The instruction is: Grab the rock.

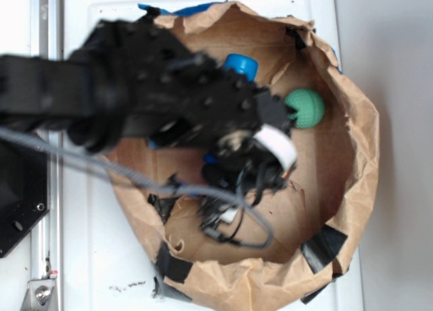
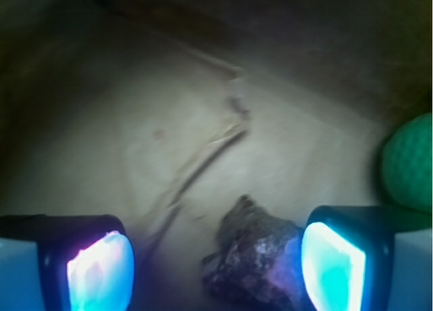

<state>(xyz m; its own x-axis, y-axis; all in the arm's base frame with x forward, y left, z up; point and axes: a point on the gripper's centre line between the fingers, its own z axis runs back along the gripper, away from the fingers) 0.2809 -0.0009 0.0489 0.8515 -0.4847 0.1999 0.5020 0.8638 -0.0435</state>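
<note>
While arm (image 1: 135,88) hides rock from exterior view, wrist view shows rock (image 2: 254,257) lower centre, between wide-open jaws, nearer right pad (image 2: 331,267); green ball (image 2: 409,162) right edge, paper bag (image 1: 352,155) around.

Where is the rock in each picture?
Exterior: the rock is not visible; the arm covers the middle of the paper bag.
Wrist: the rock lies low, between the open gripper pads, nearer one.
Shared landmark: the green ball.

White table (image 1: 101,257) bearing a brown paper bag (image 1: 362,155) with rolled-down rim; inside, a green ball (image 1: 306,108) at two o'clock and a blue object (image 1: 241,64) at twelve.
</note>
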